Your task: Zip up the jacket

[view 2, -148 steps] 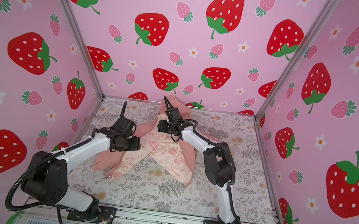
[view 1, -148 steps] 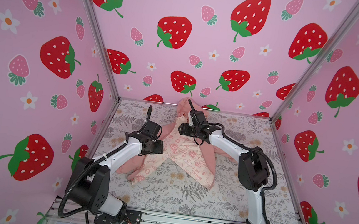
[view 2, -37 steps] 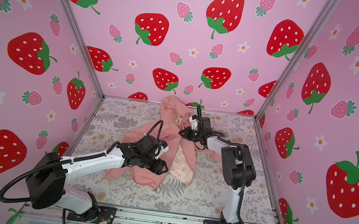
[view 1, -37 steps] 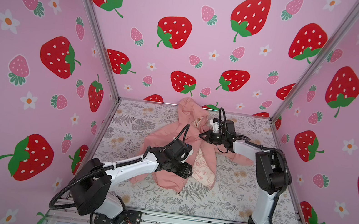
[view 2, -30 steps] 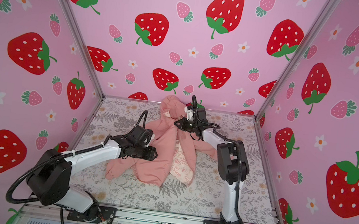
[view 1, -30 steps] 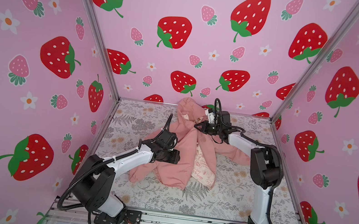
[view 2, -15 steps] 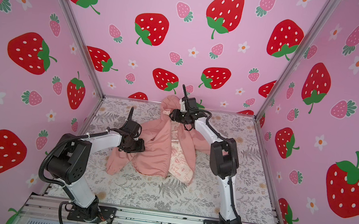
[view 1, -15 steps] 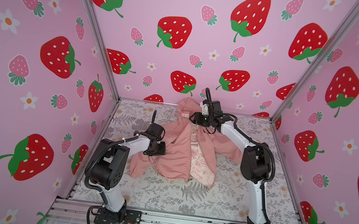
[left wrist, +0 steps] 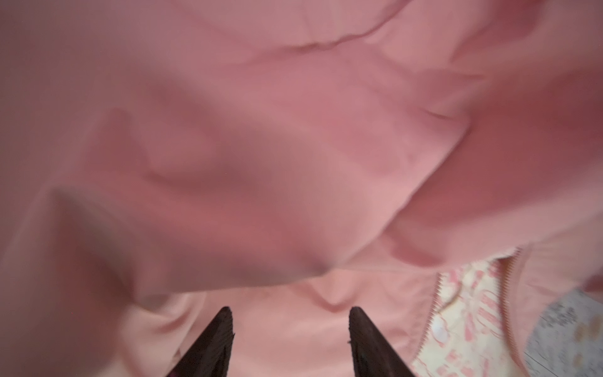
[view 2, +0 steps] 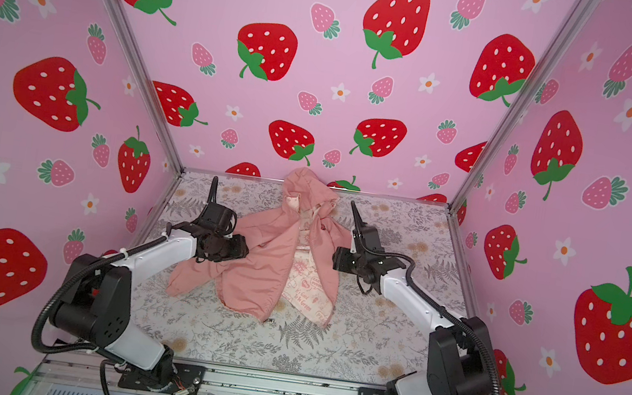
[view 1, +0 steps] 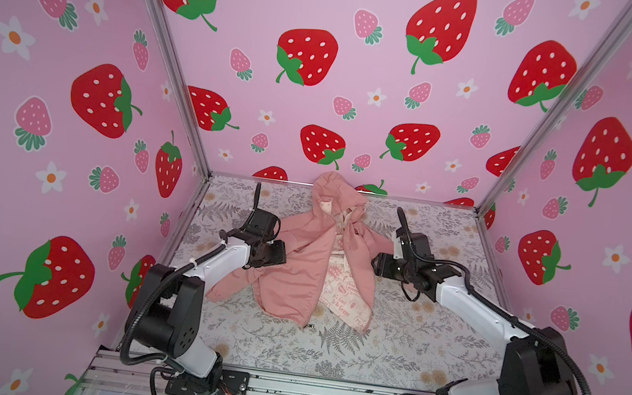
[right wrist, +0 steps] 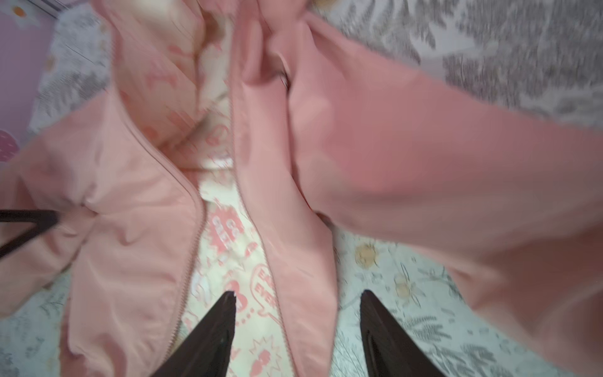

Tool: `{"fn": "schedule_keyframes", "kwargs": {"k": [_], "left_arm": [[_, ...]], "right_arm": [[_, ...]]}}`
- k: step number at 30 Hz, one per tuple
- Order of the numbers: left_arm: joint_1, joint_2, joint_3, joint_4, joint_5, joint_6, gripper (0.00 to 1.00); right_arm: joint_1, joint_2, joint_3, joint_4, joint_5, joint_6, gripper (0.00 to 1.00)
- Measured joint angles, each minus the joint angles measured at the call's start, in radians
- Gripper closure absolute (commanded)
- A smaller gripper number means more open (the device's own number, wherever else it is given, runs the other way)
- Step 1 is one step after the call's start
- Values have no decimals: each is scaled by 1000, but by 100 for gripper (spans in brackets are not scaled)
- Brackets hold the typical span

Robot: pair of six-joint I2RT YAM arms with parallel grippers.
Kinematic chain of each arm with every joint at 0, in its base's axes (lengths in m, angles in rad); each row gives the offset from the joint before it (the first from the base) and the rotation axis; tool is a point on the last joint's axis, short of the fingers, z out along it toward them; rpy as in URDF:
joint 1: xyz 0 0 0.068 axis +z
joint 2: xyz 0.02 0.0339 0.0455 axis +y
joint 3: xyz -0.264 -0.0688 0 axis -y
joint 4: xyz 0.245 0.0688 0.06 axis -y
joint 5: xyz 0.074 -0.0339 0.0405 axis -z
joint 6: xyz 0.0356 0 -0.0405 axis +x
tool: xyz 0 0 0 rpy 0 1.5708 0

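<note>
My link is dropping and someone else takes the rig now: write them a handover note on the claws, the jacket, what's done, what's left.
Left claw: open, empty, over the sleeve side of the jacket.
Right claw: open, empty, at the opposite front edge.
Jacket: on the table, front up, hood at the far end.
Done: jacket laid out; nothing zipped.
Left: the front gapes, with cream lining showing between the two rows of zipper teeth. Bring the edges together at the hem, start the zipper there, and pull toward the hood.
</note>
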Motion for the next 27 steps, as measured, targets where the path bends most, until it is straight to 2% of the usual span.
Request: {"fn": "schedule_keyframes", "kwargs": {"k": [5, 13, 17, 27], "left_arm": [[-138, -64, 19, 2, 64, -54, 38], [-317, 123, 121, 72, 163, -158, 38], [-347, 249, 206, 106, 184, -189, 39], [-345, 524, 511, 113, 159, -204, 41]], "right_arm": [[72, -45, -189, 46, -3, 58, 45], [152, -72, -291, 153, 1, 143, 47], [163, -83, -343, 190, 10, 172, 48], [178, -86, -401, 270, 18, 217, 66]]}}
